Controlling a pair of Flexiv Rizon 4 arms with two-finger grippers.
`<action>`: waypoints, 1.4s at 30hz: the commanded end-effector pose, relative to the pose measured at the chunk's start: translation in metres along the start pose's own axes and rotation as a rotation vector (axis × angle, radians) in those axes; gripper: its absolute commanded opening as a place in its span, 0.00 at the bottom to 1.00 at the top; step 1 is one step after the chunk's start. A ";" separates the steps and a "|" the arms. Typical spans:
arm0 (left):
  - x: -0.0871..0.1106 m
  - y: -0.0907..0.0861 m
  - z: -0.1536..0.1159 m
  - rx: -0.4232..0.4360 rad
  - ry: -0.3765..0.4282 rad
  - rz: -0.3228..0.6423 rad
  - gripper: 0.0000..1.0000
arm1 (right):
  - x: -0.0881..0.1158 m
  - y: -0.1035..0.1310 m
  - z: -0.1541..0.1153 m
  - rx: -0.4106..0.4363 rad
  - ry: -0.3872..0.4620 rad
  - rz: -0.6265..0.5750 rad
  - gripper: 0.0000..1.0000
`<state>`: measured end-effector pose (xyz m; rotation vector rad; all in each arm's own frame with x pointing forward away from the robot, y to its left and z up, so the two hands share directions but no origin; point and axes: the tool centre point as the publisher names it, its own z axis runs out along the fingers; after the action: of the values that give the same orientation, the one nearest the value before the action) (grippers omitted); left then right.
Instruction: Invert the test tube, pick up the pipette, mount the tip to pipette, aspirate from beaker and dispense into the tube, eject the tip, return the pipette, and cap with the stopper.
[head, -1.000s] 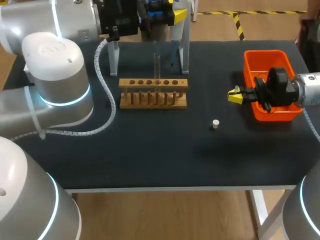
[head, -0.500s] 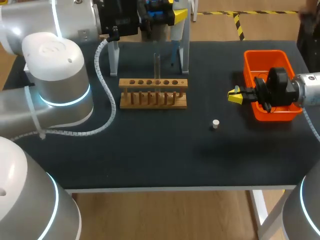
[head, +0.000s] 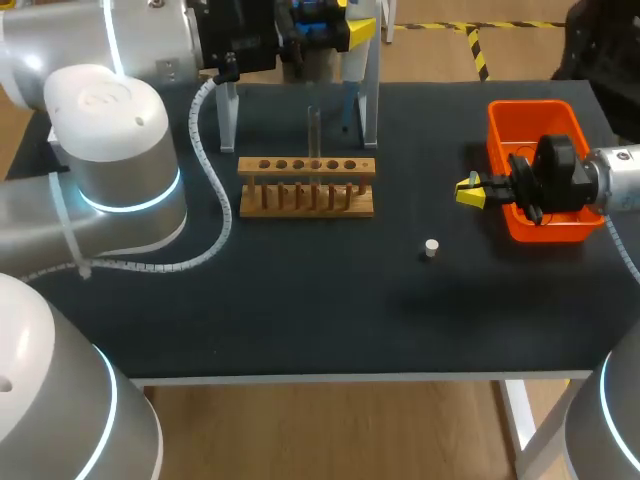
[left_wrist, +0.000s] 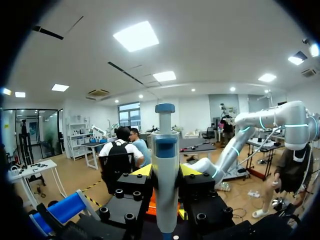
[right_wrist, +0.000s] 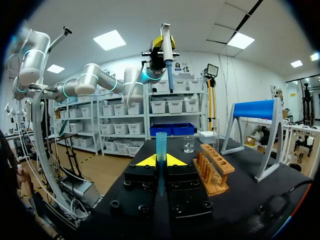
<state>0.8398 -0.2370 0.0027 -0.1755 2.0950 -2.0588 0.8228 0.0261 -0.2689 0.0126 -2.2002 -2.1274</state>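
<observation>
My left gripper (left_wrist: 165, 172) is shut on the grey and blue pipette (left_wrist: 165, 165), held upright high over the table's back edge (head: 325, 25). From the right wrist view the pipette (right_wrist: 167, 55) hangs up in the air beyond the rack. My right gripper (head: 470, 190) is level beside the orange bin, shut on a blue pipette tip (right_wrist: 161, 147) that stands up between its fingers. A clear test tube (head: 313, 130) stands upright in the wooden rack (head: 307, 185). The white stopper (head: 431, 247) lies on the black mat in front of the rack, to its right.
The orange bin (head: 540, 170) sits at the right edge, under my right wrist. A blue-topped pipette stand (right_wrist: 260, 110) with silver legs (head: 370, 100) rises behind the rack. A small glass beaker (right_wrist: 188, 144) stands at the far end, past the rack.
</observation>
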 end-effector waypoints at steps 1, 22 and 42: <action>-0.001 0.002 -0.004 0.025 0.045 0.008 0.00 | 0.001 0.001 -0.001 0.003 -0.001 0.000 0.00; 0.003 -0.001 -0.012 0.023 0.144 0.009 0.00 | 0.001 0.001 -0.001 0.003 -0.001 0.000 0.00; 0.008 0.004 -0.011 0.029 0.149 -0.006 0.00 | 0.001 0.001 -0.001 0.003 -0.001 0.000 0.00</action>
<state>0.8314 -0.2285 -0.0018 -0.0232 2.1550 -2.1639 0.8228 0.0260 -0.2689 0.0125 -2.2002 -2.1274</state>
